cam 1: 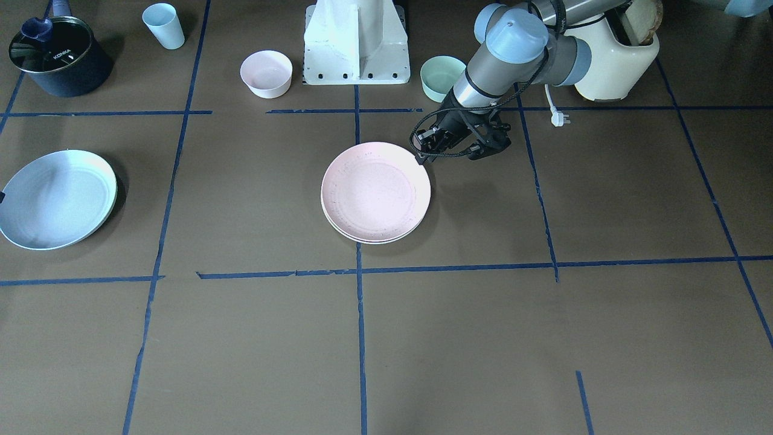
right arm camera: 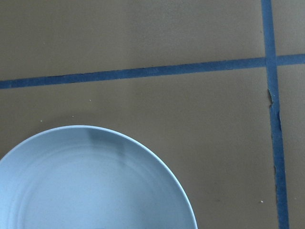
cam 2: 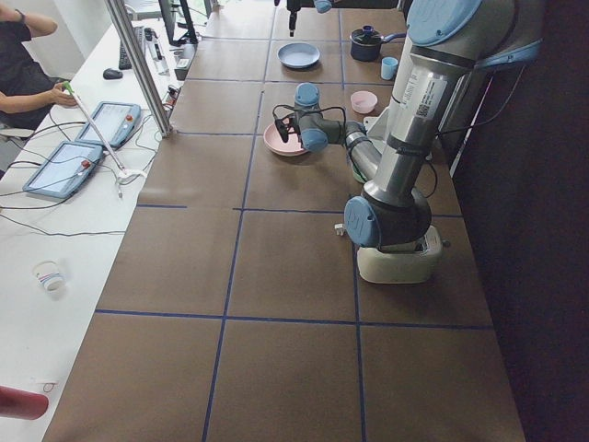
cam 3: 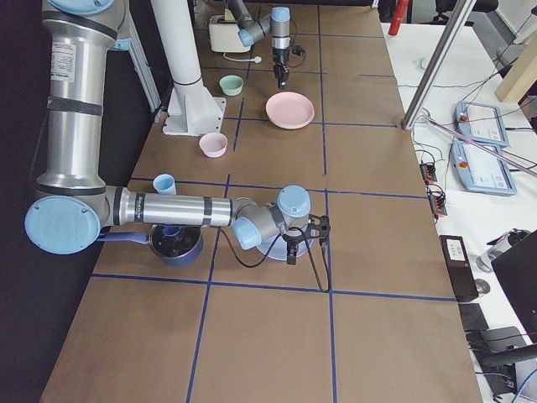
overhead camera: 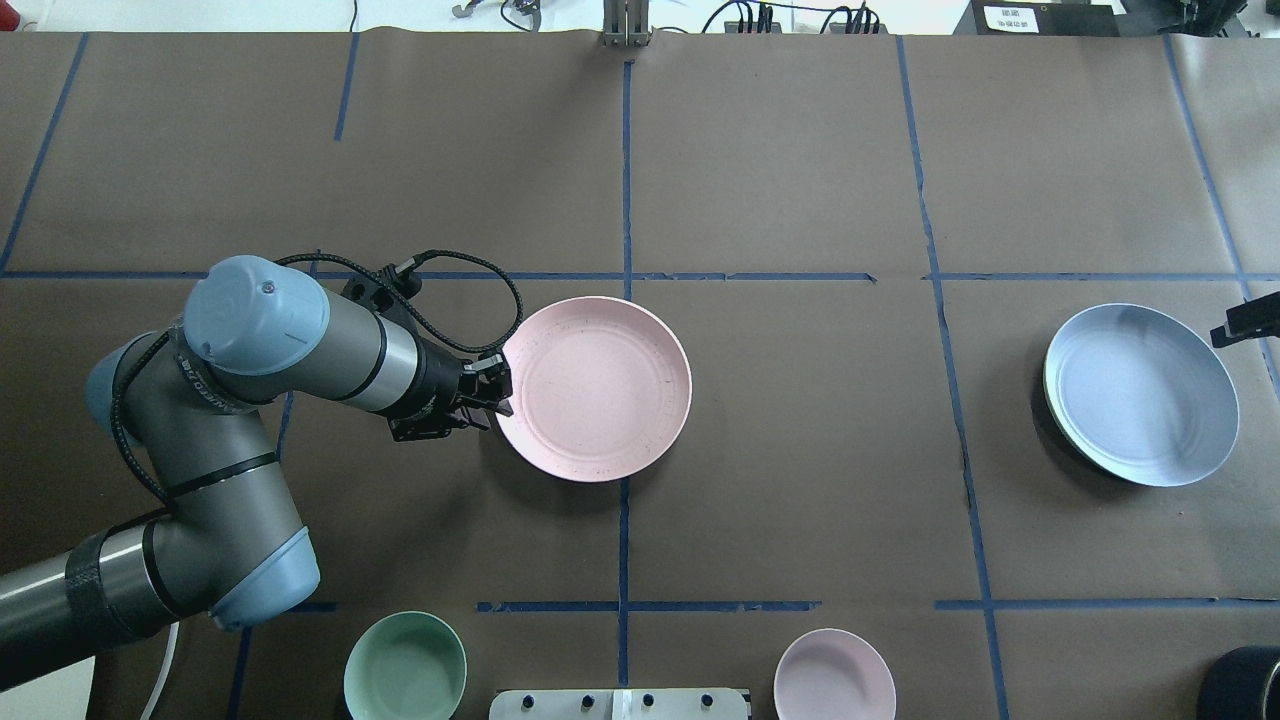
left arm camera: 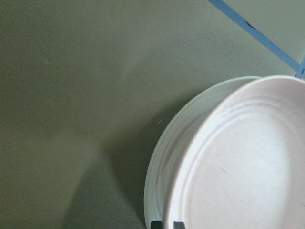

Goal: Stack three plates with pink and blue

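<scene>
The pale pink plate [overhead camera: 600, 390] lies on the cream-white plate [cam 1: 369, 238] at the table's middle; the white rim shows under it in the left wrist view [left arm camera: 157, 176]. My left gripper [overhead camera: 497, 385] is at the pink plate's near-left rim, its fingertips [left arm camera: 178, 224] close together astride that rim. The pale blue plate [overhead camera: 1140, 395] lies alone far to the right and also shows in the right wrist view [right arm camera: 86, 186]. My right gripper [overhead camera: 1238, 325] is at its far-right edge, mostly cut off; it is open.
A mint-green bowl [overhead camera: 405, 668] and a small pink bowl [overhead camera: 835, 672] stand near the robot base [cam 1: 356, 42]. A light blue cup [cam 1: 163, 25] and a dark pot [cam 1: 57, 55] stand behind the blue plate. A cream appliance [cam 1: 616, 60] stands behind my left arm.
</scene>
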